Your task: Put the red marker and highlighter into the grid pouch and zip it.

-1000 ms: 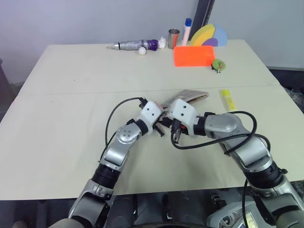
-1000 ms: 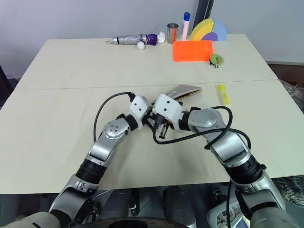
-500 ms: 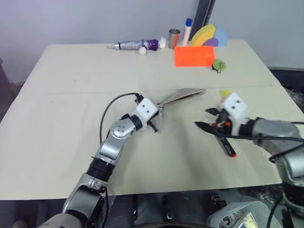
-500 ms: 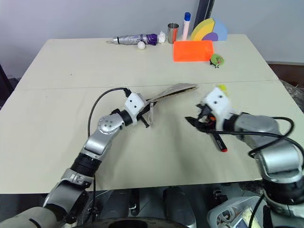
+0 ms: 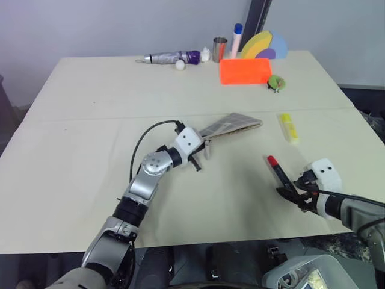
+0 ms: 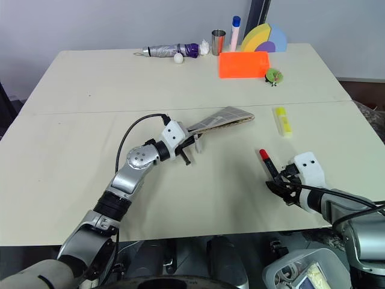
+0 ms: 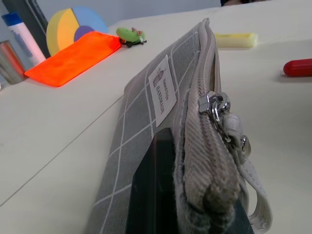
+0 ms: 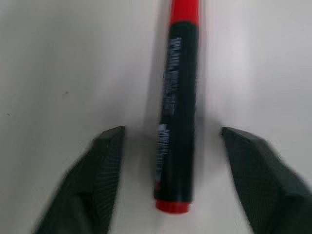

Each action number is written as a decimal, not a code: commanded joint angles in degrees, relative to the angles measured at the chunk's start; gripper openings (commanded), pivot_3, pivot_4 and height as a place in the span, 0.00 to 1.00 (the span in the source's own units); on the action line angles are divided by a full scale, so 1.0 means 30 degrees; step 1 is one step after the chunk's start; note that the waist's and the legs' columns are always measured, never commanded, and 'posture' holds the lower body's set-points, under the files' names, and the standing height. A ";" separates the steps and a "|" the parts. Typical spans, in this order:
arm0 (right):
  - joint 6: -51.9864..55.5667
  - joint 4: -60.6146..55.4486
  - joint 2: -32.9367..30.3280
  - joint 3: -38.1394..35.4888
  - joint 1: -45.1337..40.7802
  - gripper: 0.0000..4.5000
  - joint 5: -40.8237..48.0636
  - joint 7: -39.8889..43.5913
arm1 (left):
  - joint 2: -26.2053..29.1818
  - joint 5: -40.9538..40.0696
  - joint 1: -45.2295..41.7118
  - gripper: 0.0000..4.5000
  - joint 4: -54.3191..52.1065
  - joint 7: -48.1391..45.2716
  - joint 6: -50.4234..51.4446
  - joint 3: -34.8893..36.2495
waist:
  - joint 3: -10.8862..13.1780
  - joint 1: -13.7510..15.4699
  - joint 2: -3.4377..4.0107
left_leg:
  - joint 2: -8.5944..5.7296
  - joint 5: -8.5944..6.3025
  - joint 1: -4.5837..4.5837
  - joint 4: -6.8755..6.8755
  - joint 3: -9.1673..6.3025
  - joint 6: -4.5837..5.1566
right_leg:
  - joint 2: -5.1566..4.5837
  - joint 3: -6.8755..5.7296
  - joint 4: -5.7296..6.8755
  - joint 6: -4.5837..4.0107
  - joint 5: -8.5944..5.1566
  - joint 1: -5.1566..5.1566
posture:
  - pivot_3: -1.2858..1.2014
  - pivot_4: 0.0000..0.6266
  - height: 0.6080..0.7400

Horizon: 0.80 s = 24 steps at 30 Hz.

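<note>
Left gripper clenched on grid pouch end, lifted off table; left wrist view shows label, zipper pull. Right gripper spread, straddling red marker. Highlighter right of pouch, apart

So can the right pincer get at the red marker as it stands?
Probably yes: the right pincer is open with a finger on each side of the red marker, which lies alone on the table, nothing blocking.

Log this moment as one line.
left gripper: shut on grid pouch | right gripper: open, straddling red marker | highlighter: on table
</note>
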 commanded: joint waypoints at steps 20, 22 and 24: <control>-0.7687 0.0285 -0.7307 0.3292 -0.4036 0.07 -0.2473 0.2912 | 0.0013 -0.0787 -0.0010 0.00 -0.0848 -0.0683 -0.0224 0.0372 | 0.0004 0.0010 -0.0004 | -0.0007 0.0000 -0.0005 0.0002 -0.0008 0.0001 | -0.0003 -0.0001 -0.0007 0.0012 -0.0007 -0.0001 | 0.52 0.24 1.00; -0.7885 0.0683 -0.7275 0.3884 -0.4497 0.07 -0.2828 0.2821 | -0.0034 -0.0773 0.0105 0.00 -0.0996 -0.0742 -0.0214 0.0290 | 0.0004 0.0011 -0.0003 | -0.0003 0.0000 -0.0006 0.0002 -0.0007 0.0001 | -0.0008 -0.0001 -0.0006 0.0012 -0.0007 -0.0003 | 0.52 0.24 1.00; -0.7823 0.1060 -0.7075 0.4273 -0.5114 0.07 -0.3031 0.2626 | -0.0059 -0.0711 0.0231 0.00 -0.1167 -0.0811 -0.0198 0.0195 | 0.0004 0.0008 -0.0003 | -0.0003 0.0000 -0.0006 0.0002 -0.0006 0.0000 | -0.0011 0.0000 -0.0006 0.0012 -0.0007 -0.0005 | 0.52 0.24 1.00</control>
